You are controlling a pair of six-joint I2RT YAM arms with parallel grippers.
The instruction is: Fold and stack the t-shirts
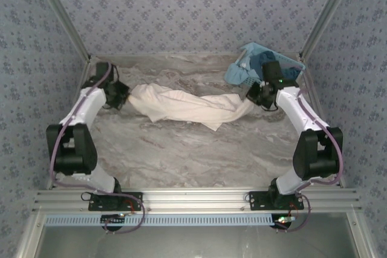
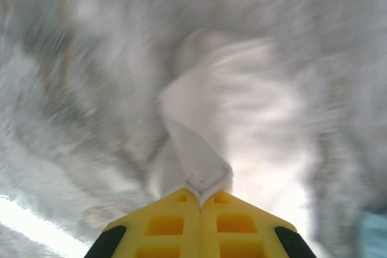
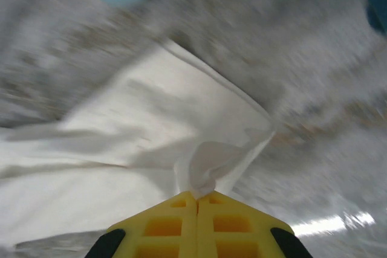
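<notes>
A cream t-shirt hangs stretched in a sagging band across the middle of the marble table, held at both ends. My left gripper is shut on its left end; in the left wrist view the yellow fingers meet with white cloth pinched at their tips. My right gripper is shut on the right end; in the right wrist view a bunched fold of the t-shirt comes out from between the yellow fingers. Both wrist views are blurred by motion.
A light blue lattice basket with dark blue cloth in it sits tipped at the back right corner, just behind my right gripper. Patterned walls close in the table on three sides. Bare marble lies in front of the shirt.
</notes>
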